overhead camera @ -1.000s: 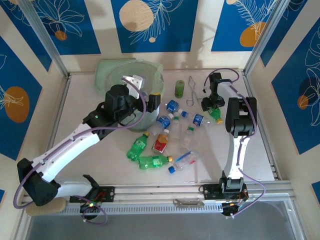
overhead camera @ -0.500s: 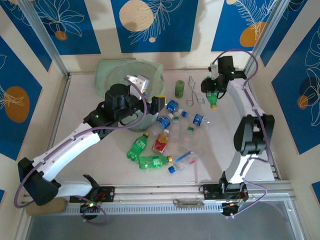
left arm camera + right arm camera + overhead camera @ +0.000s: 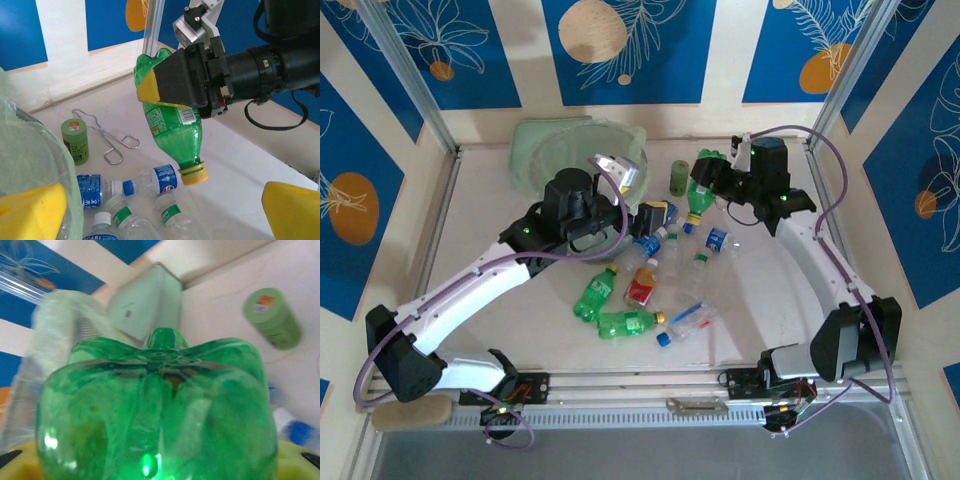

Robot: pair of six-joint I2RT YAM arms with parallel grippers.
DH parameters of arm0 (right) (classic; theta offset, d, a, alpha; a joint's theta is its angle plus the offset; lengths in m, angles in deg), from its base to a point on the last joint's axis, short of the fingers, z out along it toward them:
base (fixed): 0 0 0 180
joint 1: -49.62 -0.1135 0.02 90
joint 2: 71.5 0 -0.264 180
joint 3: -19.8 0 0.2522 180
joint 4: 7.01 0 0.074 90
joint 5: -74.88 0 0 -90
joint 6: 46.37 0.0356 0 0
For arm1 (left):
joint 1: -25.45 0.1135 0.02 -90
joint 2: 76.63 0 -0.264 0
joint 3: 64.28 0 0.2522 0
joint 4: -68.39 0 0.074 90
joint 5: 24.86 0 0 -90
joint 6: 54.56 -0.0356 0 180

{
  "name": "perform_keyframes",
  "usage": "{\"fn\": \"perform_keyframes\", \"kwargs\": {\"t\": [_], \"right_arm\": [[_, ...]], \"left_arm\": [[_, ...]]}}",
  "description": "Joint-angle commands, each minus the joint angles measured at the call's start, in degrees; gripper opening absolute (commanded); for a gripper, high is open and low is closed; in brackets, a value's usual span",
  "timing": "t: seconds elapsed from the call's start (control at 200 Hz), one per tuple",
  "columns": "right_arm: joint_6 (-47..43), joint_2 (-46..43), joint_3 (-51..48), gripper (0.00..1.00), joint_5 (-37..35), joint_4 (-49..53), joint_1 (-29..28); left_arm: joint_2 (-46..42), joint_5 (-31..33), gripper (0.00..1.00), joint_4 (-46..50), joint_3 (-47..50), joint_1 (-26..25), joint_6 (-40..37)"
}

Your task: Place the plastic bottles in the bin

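The green bottle (image 3: 172,125) hangs clear of the table, clamped near its base in the right gripper (image 3: 706,180), its long axis close to upright and its cap pointing down. The bin (image 3: 545,150) lies off to that gripper's left, and the left gripper (image 3: 638,190), jaws wide apart and empty, stands between them by the bin's right rim. The other bottles (image 3: 642,290) lie loose on the table, and I cannot make out what the bin holds, since the left arm covers much of it.
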Motion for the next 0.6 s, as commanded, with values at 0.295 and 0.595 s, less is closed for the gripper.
{"fn": "perform_keyframes", "kwargs": {"t": [0.295,0.595], "right_arm": [[18.4,-7.6,-6.4,0.55,2.8,-23.5,-7.8],[17.5,-10.2,-9.1,0.54,-2.0,-27.8,-12.3]], "left_arm": [[4.0,-3.8,1.0,-4.2,-4.2,-1.3,0.7],[6.8,-6.9,1.0,-7.6,-5.4,-1.7,3.5]]}}
